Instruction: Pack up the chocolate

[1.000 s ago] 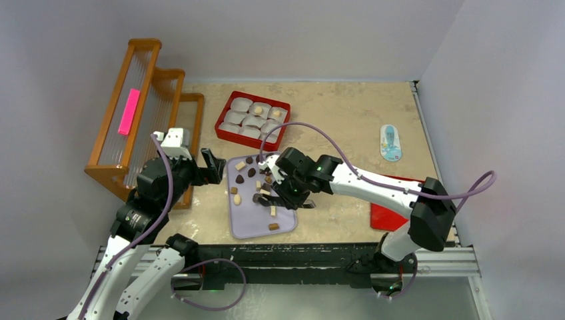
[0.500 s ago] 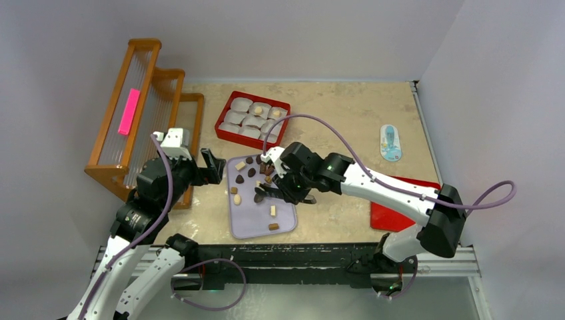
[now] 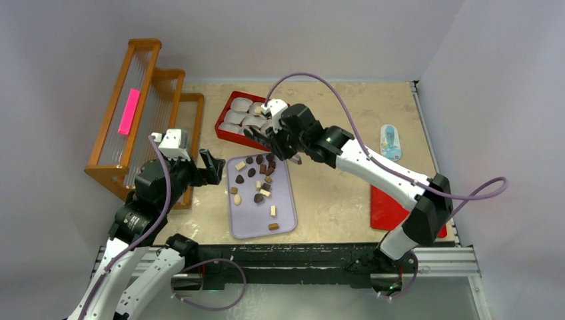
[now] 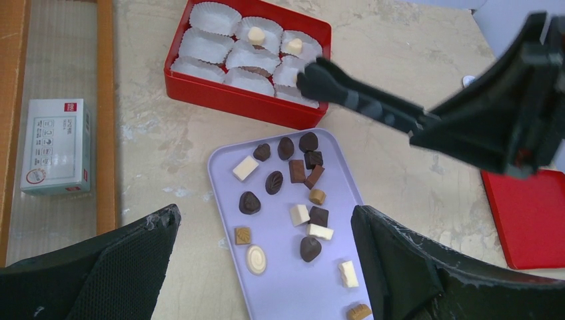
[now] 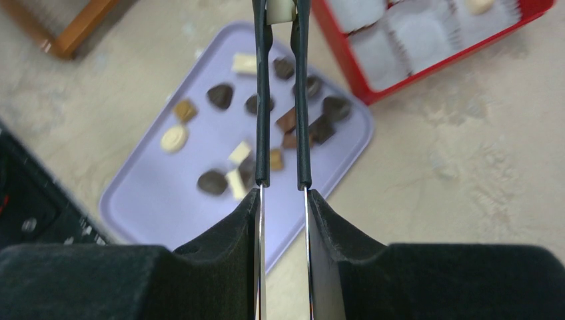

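Holds the left gripper (image 4: 265, 215) spread wide and empty just left of the lavender tray (image 4: 266, 293), strewn with most of the chocolate (image 4: 298, 171) in dark, tan and cream. Clamps the right gripper (image 5: 283, 197) on black tongs (image 5: 262, 100), pinching one cream-white piece (image 5: 281, 10) at the tips over the near-right white paper cups (image 4: 214, 18) of the red box (image 4: 226, 100), with two cream pieces already in cups.

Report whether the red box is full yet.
Not full. In the red box, two cream chocolates sit in paper cups; most others look empty.
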Available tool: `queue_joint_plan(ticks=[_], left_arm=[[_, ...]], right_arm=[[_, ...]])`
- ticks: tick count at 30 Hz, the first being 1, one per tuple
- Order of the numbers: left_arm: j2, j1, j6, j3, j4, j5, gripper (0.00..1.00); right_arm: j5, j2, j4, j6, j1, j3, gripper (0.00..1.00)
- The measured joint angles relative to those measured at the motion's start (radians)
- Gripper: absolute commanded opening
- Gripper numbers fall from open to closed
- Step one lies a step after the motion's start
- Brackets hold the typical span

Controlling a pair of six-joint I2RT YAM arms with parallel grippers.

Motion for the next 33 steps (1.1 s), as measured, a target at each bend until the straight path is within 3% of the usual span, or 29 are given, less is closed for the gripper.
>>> queue_joint_plan(ticks=[10,24,33], left_arm=[[-0.001,0.000,0.000,0.000,0.000,0.000,1.00],[-0.010,0.000,0.000,0.000,0.000,0.000,1.00],[-0.017,0.000,0.000,0.000,0.000,0.000,1.00]], right_arm=[[-0.011,0.295,0.147,0.008,-0.153,0.206,0.09],[0.080,0.706,0.229,0.005,-0.151,0.576,0.14],[0.151,0.844,0.266,-0.010,-0.151,0.689,0.18]])
